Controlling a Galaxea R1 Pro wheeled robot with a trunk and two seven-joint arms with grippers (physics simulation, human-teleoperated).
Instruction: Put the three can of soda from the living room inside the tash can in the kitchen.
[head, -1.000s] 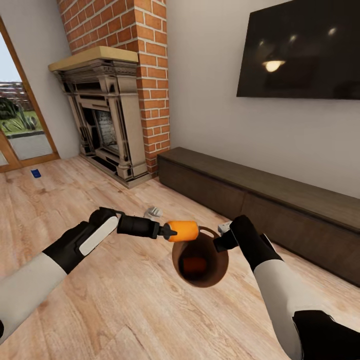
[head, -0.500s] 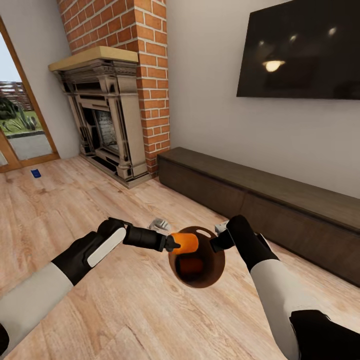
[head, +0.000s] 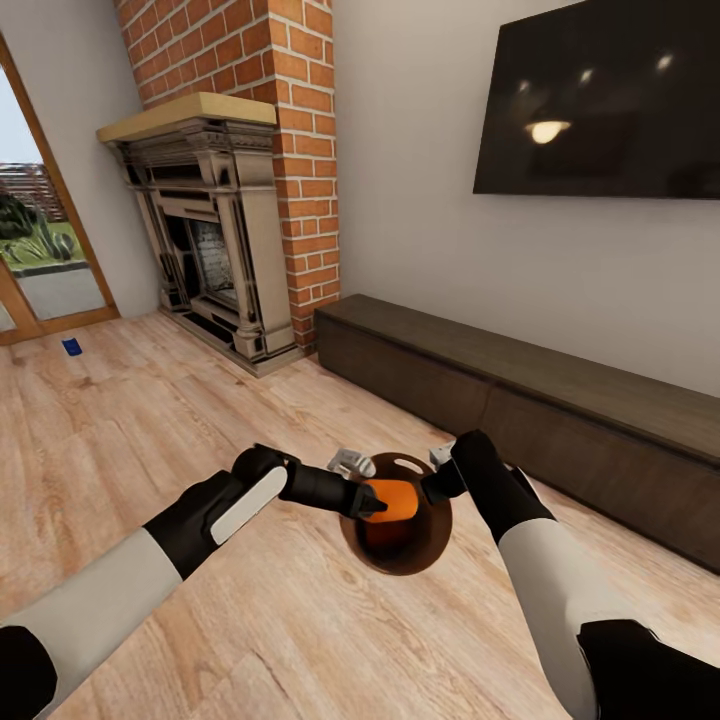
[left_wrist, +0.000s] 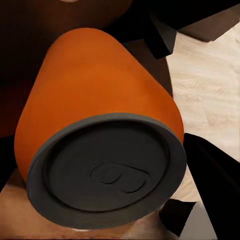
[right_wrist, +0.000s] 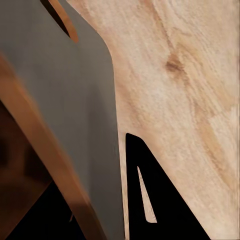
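Left claw (head: 378, 503) moved orange can (head: 392, 500) over bin (head: 425, 535).

Lighting: even, bright, diffuse render; sharp in the head view.

Ceiling lamps reflect as glare spots on the dark wall screen (head: 600, 95). Daylight enters through the glazed door (head: 35, 250). Floor (head: 150, 420) shadows are faint. Wrist views show soft close-range blur; bin interior (head: 400, 535) is dim.

Orange soda can (head: 393, 499) sideways over brown-lined tash can (head: 425, 545) mouth.
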